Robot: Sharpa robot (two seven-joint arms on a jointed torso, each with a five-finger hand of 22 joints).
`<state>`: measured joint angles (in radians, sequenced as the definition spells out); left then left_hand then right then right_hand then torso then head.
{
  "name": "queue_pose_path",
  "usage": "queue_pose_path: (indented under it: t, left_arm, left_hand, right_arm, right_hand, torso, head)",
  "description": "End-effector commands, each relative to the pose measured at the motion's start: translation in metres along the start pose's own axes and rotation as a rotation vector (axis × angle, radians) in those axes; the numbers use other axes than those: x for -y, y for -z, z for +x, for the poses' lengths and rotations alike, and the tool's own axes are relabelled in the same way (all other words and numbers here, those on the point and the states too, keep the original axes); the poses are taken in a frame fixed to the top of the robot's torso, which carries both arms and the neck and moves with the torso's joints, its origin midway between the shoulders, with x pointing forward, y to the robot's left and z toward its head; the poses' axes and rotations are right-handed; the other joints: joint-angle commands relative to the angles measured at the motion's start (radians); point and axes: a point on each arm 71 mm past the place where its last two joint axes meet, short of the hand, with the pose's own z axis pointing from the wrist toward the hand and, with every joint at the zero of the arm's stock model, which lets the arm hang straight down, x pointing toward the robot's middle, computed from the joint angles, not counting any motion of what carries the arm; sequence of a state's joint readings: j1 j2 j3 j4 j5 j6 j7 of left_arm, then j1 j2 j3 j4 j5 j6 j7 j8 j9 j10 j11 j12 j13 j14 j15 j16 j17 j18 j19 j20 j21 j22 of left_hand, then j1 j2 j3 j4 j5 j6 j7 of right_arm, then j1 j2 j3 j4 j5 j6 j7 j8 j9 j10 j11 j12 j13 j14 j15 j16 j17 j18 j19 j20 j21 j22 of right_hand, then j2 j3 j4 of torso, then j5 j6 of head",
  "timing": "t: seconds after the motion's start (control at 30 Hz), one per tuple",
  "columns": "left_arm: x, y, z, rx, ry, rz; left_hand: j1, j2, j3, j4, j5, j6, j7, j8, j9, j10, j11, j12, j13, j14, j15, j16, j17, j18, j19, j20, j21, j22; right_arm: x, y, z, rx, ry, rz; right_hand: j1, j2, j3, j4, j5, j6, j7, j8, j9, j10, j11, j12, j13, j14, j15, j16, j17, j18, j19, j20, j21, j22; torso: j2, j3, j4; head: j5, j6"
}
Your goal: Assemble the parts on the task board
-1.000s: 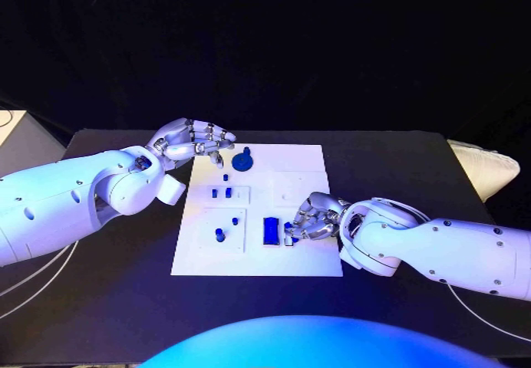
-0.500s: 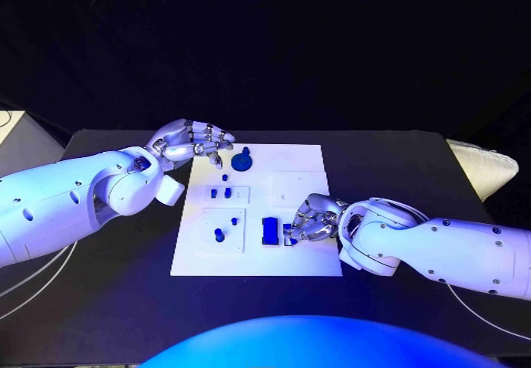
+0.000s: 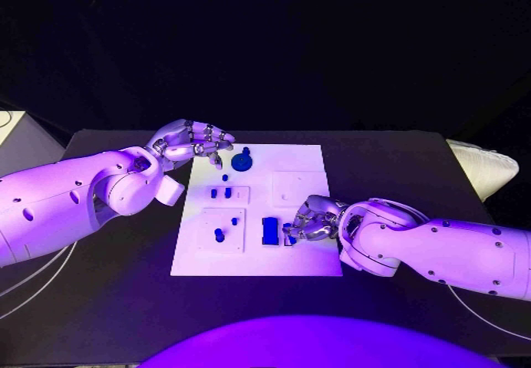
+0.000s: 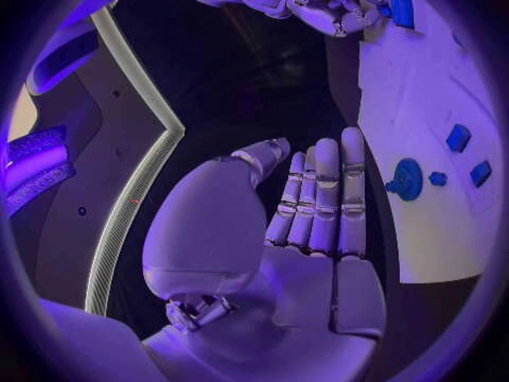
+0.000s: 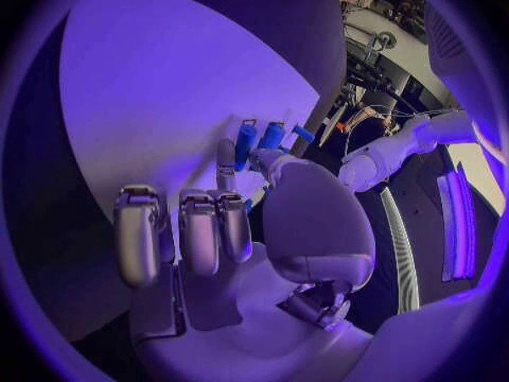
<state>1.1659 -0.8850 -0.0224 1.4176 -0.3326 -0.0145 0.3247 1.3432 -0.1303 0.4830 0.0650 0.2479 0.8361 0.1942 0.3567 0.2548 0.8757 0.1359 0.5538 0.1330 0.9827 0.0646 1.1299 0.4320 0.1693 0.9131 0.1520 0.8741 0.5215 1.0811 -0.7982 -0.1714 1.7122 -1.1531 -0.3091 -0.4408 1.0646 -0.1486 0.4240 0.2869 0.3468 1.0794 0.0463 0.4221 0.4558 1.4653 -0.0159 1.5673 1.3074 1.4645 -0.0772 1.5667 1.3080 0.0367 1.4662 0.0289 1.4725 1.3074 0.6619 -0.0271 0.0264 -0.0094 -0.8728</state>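
- The right hand, lower centre of the head view, has crept slightly left against the tall blue block on the board; whether it grips anything I cannot tell.
- The left hand, upper left, has stayed put, fingers apart and grasping nothing, beside the round part.
- Judgement: seating the block is still under way.

White rectangular task board at table centre, round blue knobbed part on it at 11 o'clock, upright blue rectangular block at 6 o'clock, small blue pegs left of centre.
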Motion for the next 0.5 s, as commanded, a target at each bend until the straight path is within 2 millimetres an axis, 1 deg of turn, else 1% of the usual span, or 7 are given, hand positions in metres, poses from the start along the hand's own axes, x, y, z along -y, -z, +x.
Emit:
queue_pose_path:
  t: [0.03,0.1,0.2,0.3,0.5]
  left_arm:
    - [0.0007,-0.0002,0.0017,-0.018,0.003,0.005]
    - [0.0006,-0.0001,0.0015,-0.019,0.003,0.004]
    - [0.0004,0.0000,0.0012,-0.019,0.002,0.003]
    - [0.0003,0.0001,0.0011,-0.019,0.001,0.003]
    - [0.0002,0.0001,0.0011,-0.020,0.001,0.002]
  left_hand:
    - [-0.003,0.005,0.002,0.006,0.005,-0.006,0.000,0.007,-0.002,-0.008,-0.002,0.003,-0.001,-0.010,-0.001,-0.004,0.000,0.015,0.003,0.006,-0.006,-0.001]
    - [-0.002,0.004,0.002,0.005,0.005,-0.006,0.000,0.007,-0.002,-0.008,-0.002,0.003,-0.001,-0.011,-0.001,-0.005,-0.001,0.015,0.002,0.006,-0.007,-0.002]
    - [-0.002,0.004,0.002,0.005,0.005,-0.006,0.000,0.007,-0.002,-0.008,-0.002,0.003,-0.001,-0.011,-0.001,-0.005,-0.001,0.015,0.002,0.006,-0.007,-0.002]
    - [-0.001,0.004,0.002,0.005,0.005,-0.006,0.000,0.008,-0.002,-0.008,-0.002,0.004,-0.001,-0.011,-0.001,-0.005,-0.001,0.015,0.002,0.006,-0.007,-0.002]
    - [0.000,0.004,0.002,0.005,0.005,-0.006,0.000,0.008,-0.002,-0.008,-0.002,0.004,-0.001,-0.012,-0.001,-0.006,-0.001,0.015,0.002,0.006,-0.008,-0.002]
  right_arm:
    - [-0.0030,0.0002,0.0009,0.004,0.006,-0.019]
    - [-0.0035,0.0004,0.0011,0.003,0.004,-0.022]
    - [-0.0039,0.0008,0.0014,0.000,0.001,-0.025]
    - [-0.0038,0.0012,0.0013,0.000,-0.001,-0.027]
    - [-0.0031,0.0022,0.0010,0.000,-0.003,-0.027]
  right_hand:
    - [-0.014,0.002,0.008,0.001,0.007,0.006,0.001,0.006,-0.002,0.105,-0.009,0.003,0.263,0.106,-0.007,0.004,0.263,-0.018,0.086,-0.007,-0.002,0.238]
    - [-0.014,0.002,0.009,-0.001,0.007,0.006,0.001,0.006,-0.002,0.105,-0.009,0.003,0.263,0.106,-0.007,0.004,0.263,-0.018,0.086,-0.007,-0.004,0.237]
    - [-0.019,-0.007,0.007,-0.003,0.005,0.004,0.002,0.007,-0.003,0.105,-0.008,0.003,0.263,0.106,-0.007,0.004,0.263,-0.018,0.086,-0.007,-0.003,0.238]
    - [-0.043,-0.016,-0.003,0.001,0.006,0.005,0.003,0.010,-0.006,0.105,-0.007,0.003,0.263,0.106,-0.007,0.004,0.263,-0.018,0.086,-0.007,-0.003,0.238]
    - [-0.064,-0.022,-0.015,0.002,0.004,0.005,0.003,0.013,-0.008,0.105,-0.007,0.003,0.263,0.106,-0.006,0.004,0.263,-0.017,0.085,-0.007,-0.004,0.237]
  torso:
    - [0.000,0.0001,-0.0002]
    - [0.000,0.0001,-0.0001]
    - [0.000,0.0004,0.0002]
    - [0.000,0.0002,0.0000]
    - [0.000,0.0003,0.0000]
  head:
    - [0.002,0.000]
    - [0.001,0.000]
    - [0.001,0.000]
    - [0.001,0.000]
    - [0.001,0.000]
